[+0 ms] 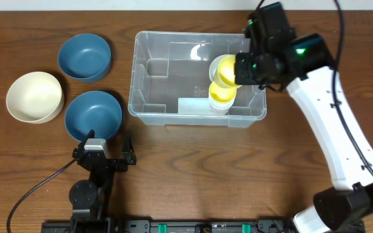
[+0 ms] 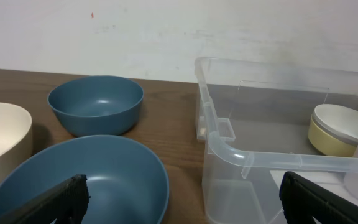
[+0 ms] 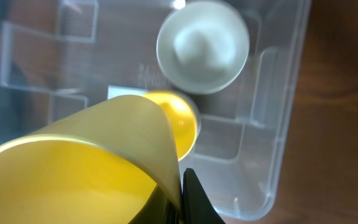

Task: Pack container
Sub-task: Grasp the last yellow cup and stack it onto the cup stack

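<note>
Seen from overhead, the container (image 1: 157,84) sits toward the far edge of the counter (image 1: 186,168), a little right of the middle, with its long sides parallel to that edge. The right gripper (image 1: 237,68) hangs over its right end and pinches a yellow bowl (image 1: 226,70) by the rim, tilted. I judge it is held there so it can go down among the pieces already packed. Inside the bin at that end, a second yellow bowl (image 1: 221,97) stands near the front wall. A white bowl (image 1: 214,63), mostly hidden, stands nearer the far wall. The bin's left half holds no bowl.

Outside the bin, toward the counter's left edge, sit a far blue bowl (image 1: 85,57), a near blue bowl (image 1: 93,115) and a cream bowl (image 1: 35,97). The left gripper (image 1: 102,150) waits by the front edge, just in front of the near blue bowl. Its jaws are spread and empty, probably lined up for that bowl.

The left wrist view confirms this. Its fingers (image 2: 55,202) stand wide apart with the near blue bowl straight ahead and the container's rounded corner to the right. The white bowl shows through the clear wall.

In the right wrist view the held yellow bowl fills the lower left, with one dark finger (image 3: 194,199) pressed against its rim. Below, the white bowl sits upright and empty. The second yellow bowl sits just beside it, partly covered by the held one, near a whitish label patch (image 3: 124,93).
</note>
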